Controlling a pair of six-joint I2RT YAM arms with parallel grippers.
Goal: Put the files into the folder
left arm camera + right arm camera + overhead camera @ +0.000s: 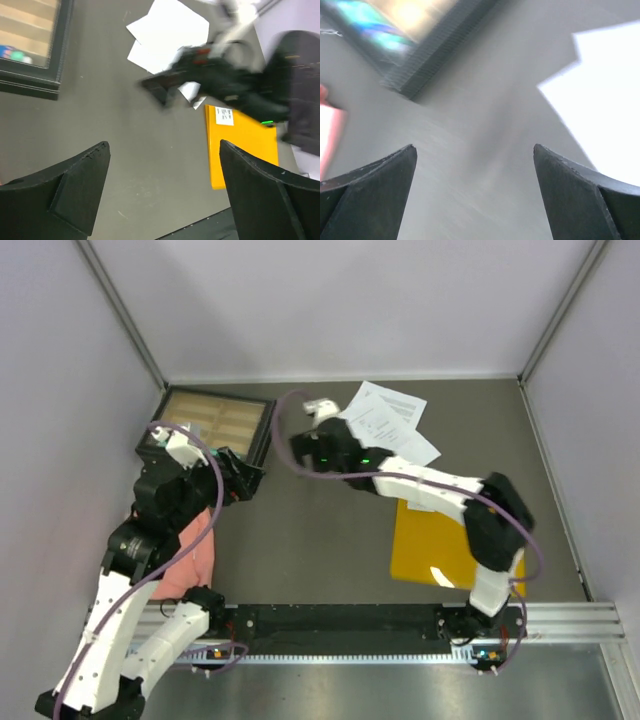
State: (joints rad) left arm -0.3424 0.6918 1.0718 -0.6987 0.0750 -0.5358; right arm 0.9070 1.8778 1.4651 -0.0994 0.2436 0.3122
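Files (385,420): loose, by the far edge of the table (330,530);
Folder (430,545): flat, near edge — right side;
Left pincer (164,144): jaws spread, empty;
Right pincer (474,147): jaws spread, empty — beside the sheets

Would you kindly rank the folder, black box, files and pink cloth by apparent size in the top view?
1. folder
2. black box and files, too alike to rank
3. pink cloth, partly hidden
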